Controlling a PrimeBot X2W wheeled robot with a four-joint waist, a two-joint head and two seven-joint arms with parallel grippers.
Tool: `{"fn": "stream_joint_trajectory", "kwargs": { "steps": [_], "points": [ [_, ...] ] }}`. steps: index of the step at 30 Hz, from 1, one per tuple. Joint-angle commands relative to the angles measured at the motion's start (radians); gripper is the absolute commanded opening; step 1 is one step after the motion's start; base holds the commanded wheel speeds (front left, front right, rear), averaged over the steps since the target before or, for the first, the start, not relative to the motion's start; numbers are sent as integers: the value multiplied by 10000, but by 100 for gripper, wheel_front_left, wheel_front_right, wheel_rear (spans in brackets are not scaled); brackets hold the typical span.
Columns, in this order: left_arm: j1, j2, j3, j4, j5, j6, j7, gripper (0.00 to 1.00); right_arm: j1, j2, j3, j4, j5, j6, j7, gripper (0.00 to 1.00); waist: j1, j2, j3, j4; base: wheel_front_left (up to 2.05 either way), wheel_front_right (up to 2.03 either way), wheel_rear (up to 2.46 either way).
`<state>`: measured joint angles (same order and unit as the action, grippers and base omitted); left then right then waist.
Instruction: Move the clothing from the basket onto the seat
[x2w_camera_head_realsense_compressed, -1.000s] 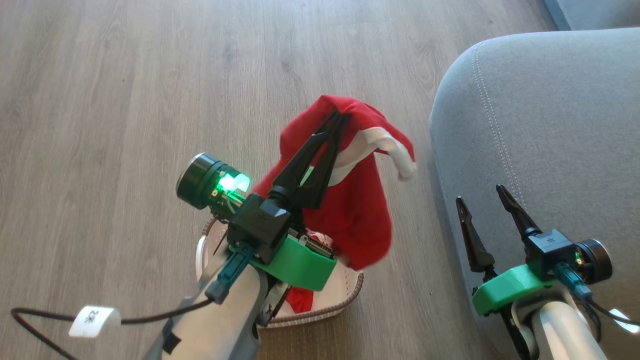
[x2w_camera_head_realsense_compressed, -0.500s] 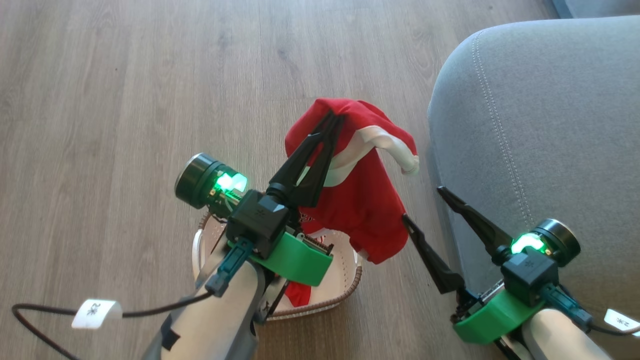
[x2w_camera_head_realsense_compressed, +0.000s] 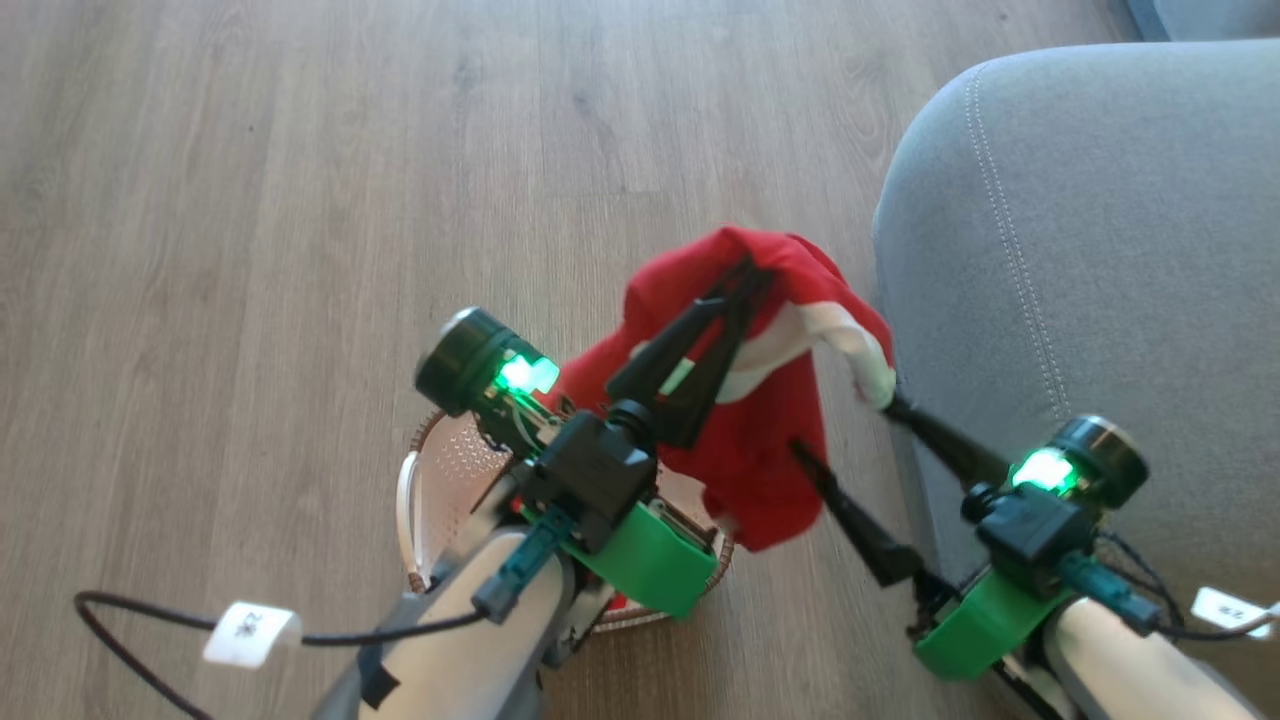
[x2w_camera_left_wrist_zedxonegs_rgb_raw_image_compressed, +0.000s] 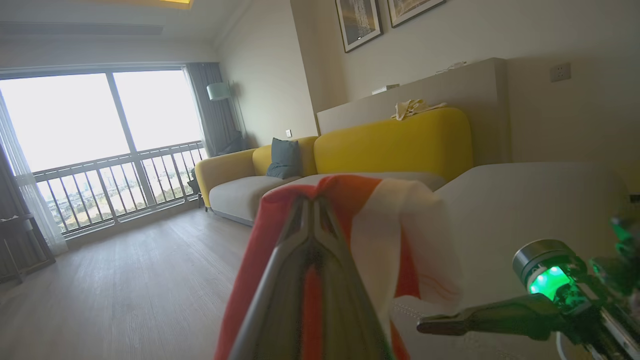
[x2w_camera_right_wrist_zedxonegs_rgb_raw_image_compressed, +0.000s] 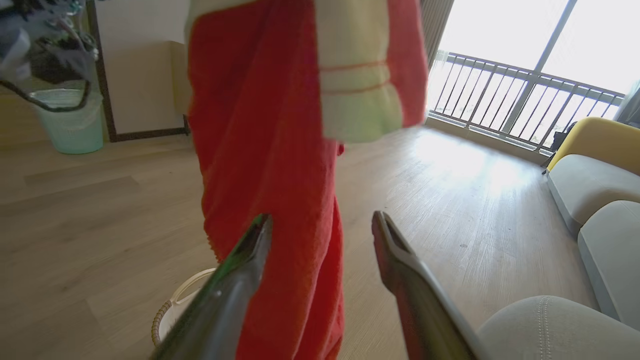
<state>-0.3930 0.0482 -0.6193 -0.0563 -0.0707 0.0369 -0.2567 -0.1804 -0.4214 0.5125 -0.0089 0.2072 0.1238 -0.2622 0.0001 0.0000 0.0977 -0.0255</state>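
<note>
Soft bright red fabric garment with white trim (x2w_camera_head_realsense_compressed: 765, 450) hangs clear above the cream-white oval plastic laundry basket (x2w_camera_head_realsense_compressed: 440, 470), pinched at its top by the closed left end effector (x2w_camera_head_realsense_compressed: 748, 275). It sits nearer the big grey upholstered seat cushion (x2w_camera_head_realsense_compressed: 1100, 250) than a second ago, white cuff now at the cushion's edge. Right end effector (x2w_camera_head_realsense_compressed: 842, 425), fingers apart, has swung in to the hanging lower part; contact unclear. Right grip on the garment looks close. Red scrap (x2w_camera_head_realsense_compressed: 620, 603) remains in the basket.
</note>
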Motion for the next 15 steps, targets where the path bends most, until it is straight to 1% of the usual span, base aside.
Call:
{"fn": "stream_joint_trajectory", "kwargs": {
  "steps": [1,9,15],
  "points": [
    [-511,20,158,-418,81,-84,-51,0,-380,-315,313,-53,71,69,4,100,-1,0,-27,47,0,0,0],
    [-702,20,-602,-541,253,-363,-51,0,-999,-326,1097,556,153,69,4,100,-1,0,58,176,0,0,0],
    [-836,20,-1063,-676,256,-287,-51,0,-1304,-191,1348,958,175,69,4,100,-1,0,135,247,0,0,0]
  ]
}}
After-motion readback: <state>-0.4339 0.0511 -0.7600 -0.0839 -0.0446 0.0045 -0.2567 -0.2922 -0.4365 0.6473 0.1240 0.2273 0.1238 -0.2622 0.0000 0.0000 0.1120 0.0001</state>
